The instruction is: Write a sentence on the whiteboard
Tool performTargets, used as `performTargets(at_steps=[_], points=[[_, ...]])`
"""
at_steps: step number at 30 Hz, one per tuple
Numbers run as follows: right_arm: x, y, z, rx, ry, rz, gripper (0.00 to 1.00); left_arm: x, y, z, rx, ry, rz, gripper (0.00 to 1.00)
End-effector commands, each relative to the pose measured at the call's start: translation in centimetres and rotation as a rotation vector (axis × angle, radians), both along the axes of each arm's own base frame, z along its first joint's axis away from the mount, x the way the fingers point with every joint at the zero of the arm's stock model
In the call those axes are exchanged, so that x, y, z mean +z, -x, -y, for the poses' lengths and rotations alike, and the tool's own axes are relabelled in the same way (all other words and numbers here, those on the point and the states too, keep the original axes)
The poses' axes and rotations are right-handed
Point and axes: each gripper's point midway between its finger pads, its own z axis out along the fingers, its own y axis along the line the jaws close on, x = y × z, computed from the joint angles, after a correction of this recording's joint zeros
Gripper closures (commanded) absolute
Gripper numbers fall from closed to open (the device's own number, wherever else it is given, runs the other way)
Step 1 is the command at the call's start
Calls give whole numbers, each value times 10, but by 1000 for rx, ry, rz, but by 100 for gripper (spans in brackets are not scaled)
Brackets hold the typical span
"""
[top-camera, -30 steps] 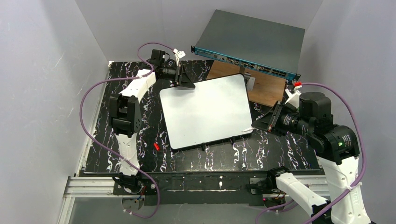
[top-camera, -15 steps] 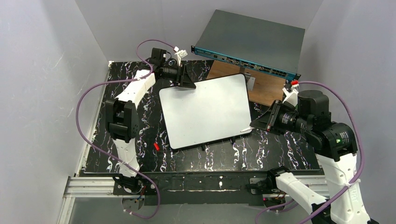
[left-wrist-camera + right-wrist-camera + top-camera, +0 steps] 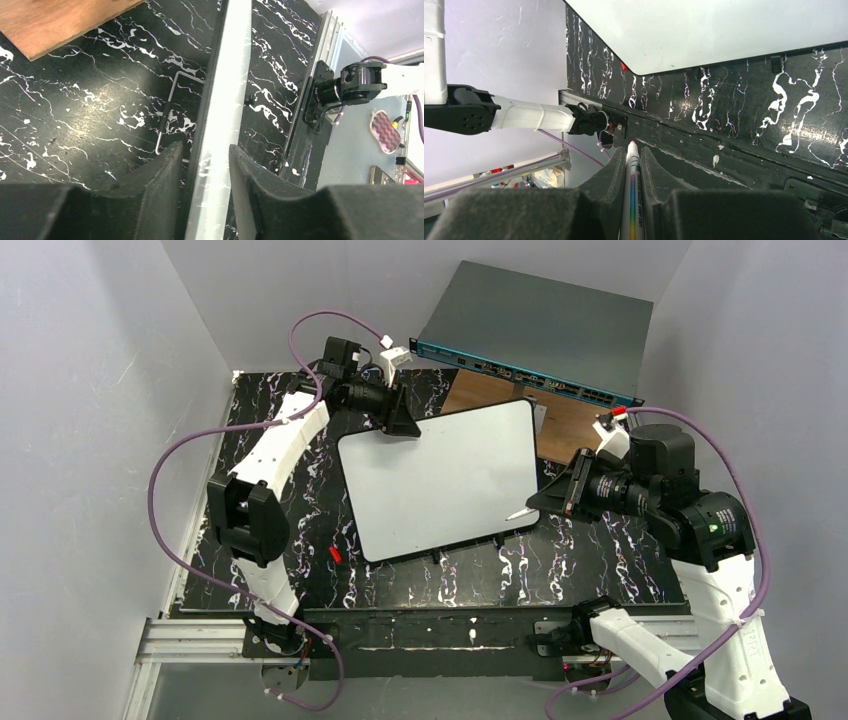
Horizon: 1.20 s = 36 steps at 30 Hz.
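The glossy white rectangular whiteboard (image 3: 440, 480) sits mid-way across the black, white-veined marble tabletop (image 3: 600, 550). The left claw (image 3: 398, 423) is clamped on its far edge, left of the middle, one finger on each face. The right claw (image 3: 553, 502) is closed on a white rainbow-striped marker pen (image 3: 631, 200), whose tip is by the board's near right corner.

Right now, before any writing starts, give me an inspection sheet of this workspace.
Surface: black marbled table.
Job's things: whiteboard blank, no sentence seen; marker in the right gripper.
Clutter: small red piece left of the whiteboard; grey box and wood panel far right.
Grippers: left gripper closed on the whiteboard's far edge, left of the middle; right gripper shut on the marker, tip at the near right corner.
Cables: purple cables loop along both arms, off the whiteboard.
Surroundings: plain grey walls.
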Motion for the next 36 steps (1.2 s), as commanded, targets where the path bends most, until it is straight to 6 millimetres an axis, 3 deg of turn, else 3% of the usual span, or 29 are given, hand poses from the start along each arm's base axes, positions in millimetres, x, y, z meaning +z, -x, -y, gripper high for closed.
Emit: performTargets(at_steps=[1,5,8,12,21,28,33,36], points=[[6,-1,-4,33,-21,42,99,50,29,1,-92,31,140,55],[6,1,-4,36,-25,42,99,54,39,4,-121,32,143,36],[6,2,-3,36,-24,40,99,53,43,7,-136,27,127,34],[7,4,-3,36,-25,43,99,45,45,11,-150,16,100,56],[7,9,0,33,-20,42,99,35,60,16,-205,-72,112,89],[8,9,-2,40,-26,42,99,30,70,13,-223,-124,117,96],[9,7,-4,46,-33,41,99,28,79,12,-236,-155,117,82],[7,6,-5,48,-38,37,99,24,87,13,-253,-158,104,89]])
